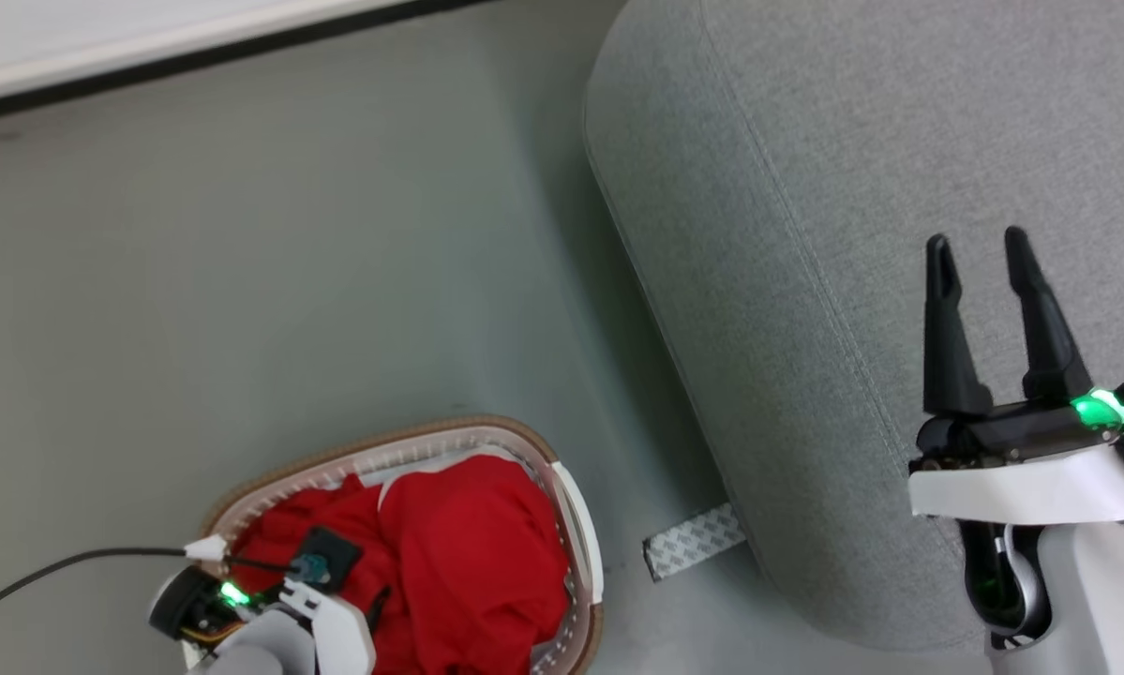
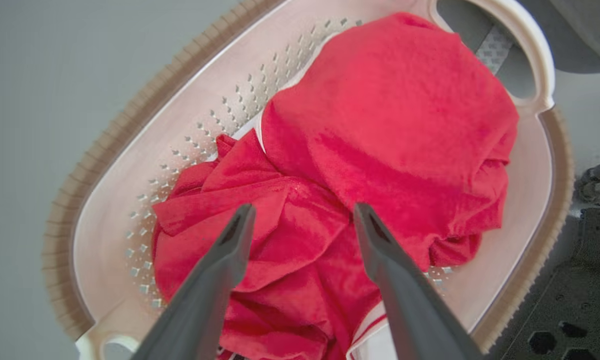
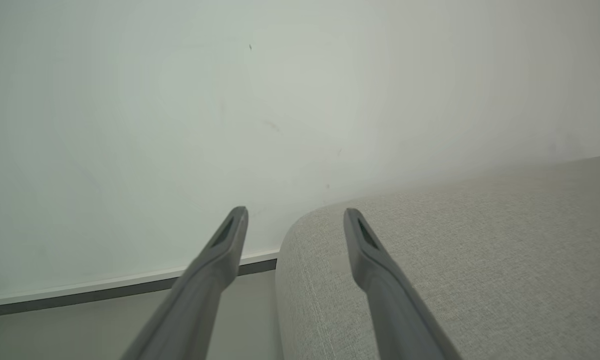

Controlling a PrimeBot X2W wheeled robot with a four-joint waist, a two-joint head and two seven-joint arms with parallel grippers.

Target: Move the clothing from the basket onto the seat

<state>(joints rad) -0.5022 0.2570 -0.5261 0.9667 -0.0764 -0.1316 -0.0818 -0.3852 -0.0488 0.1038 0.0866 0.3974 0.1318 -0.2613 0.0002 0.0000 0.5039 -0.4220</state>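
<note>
Grey fabric upholstery covers the seat [image 1: 852,234], the largest item and the destination. No garment lies on the part in view, so by this judgement the transfer has not begun. The seat stands on the floor to the robot's right. The basket [image 1: 365,439] sits on the floor to the left, well apart from it. This layout gives each arm its own station: left over the source, right over the destination.

The basket holds all the visible clothing [image 2: 380,125]. The red garments lie in a loose heap that fills most of the basket. A white edge with red striping shows at the bottom of the left wrist view. The raised folds are probably the easiest places to pinch.

The left gripper [image 2: 304,207] hangs directly above the heap, fingers pointing down at it and jaws fully spread. It holds nothing. Whether the fingertips touch the fabric cannot be told. This position suits a descent and closure on the fold between the fingers.

The right gripper [image 1: 978,239] hovers above the seat with its jaws equally wide. It is empty, touches nothing, and is probably parked clear of the left arm's path.
</note>
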